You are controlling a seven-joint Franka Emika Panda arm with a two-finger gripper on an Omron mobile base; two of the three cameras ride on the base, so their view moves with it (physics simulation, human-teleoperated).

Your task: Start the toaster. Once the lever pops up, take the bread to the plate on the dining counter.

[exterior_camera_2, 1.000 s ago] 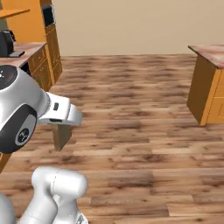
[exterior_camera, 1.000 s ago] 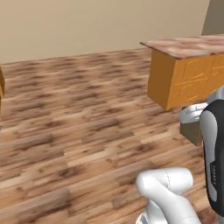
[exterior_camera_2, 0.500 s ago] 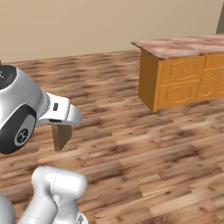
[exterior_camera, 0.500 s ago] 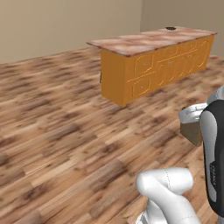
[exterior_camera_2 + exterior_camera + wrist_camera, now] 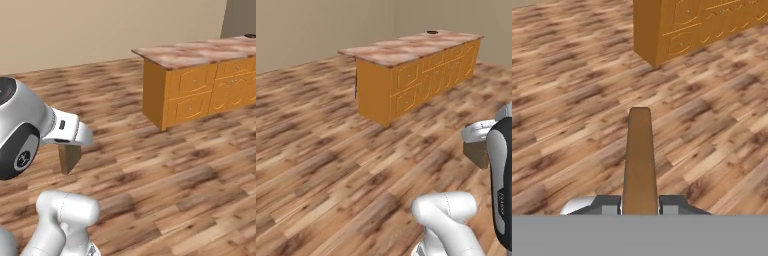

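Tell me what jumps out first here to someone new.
The bread, held edge-on between the fingers out over the wooden floor. Next, the dining counter, a long orange island with a marbled top, standing ahead across the floor. A small dark plate sits at its far end, too small to make out further.

Open wood floor (image 5: pixel 321 150) all around, dining counter (image 5: pixel 406 55) ahead

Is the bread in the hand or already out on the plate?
In the hand. The hand is shut on the bread, which sticks out edge-on between its fingertips above the wooden floor, short of the dining counter.
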